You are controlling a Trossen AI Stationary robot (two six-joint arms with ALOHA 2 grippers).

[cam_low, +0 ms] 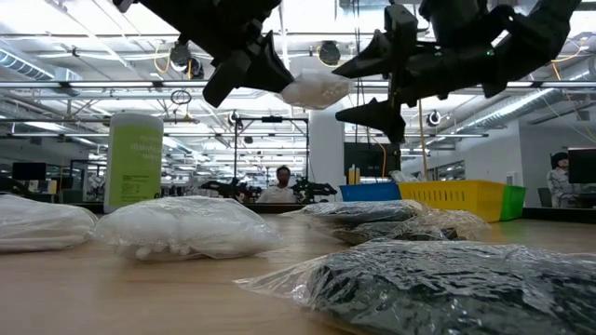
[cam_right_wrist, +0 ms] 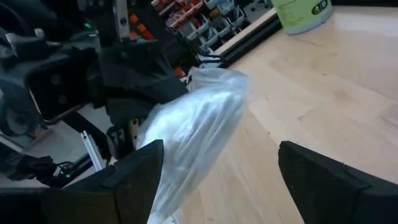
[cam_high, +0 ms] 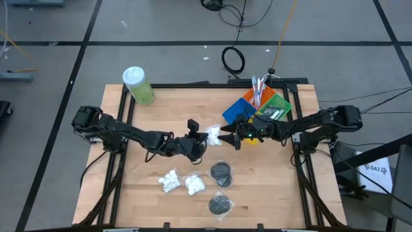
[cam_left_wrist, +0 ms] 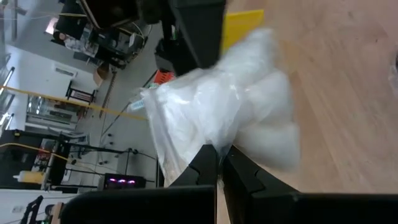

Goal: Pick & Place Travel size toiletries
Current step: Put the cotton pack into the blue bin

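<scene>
My left gripper is over the middle of the table, shut on a clear bag of white cotton balls, which is held well above the table in the low view. My right gripper is open and faces the left gripper. Its two fingers stand on either side of the bag's free end and, in the low view, look apart from it. The bins lie just behind my right gripper. My left gripper pinches the bag's clear plastic edge between its two shut fingers. The fingers lie about level and come from the table's left. The bag sticks out past the fingertips toward my right gripper, lifted clear of the table.
Two more bags of cotton balls and two bags of black discs lie on the near half of the table. A big green bottle stands at the far left. Coloured bins with toothbrushes stand at the far right.
</scene>
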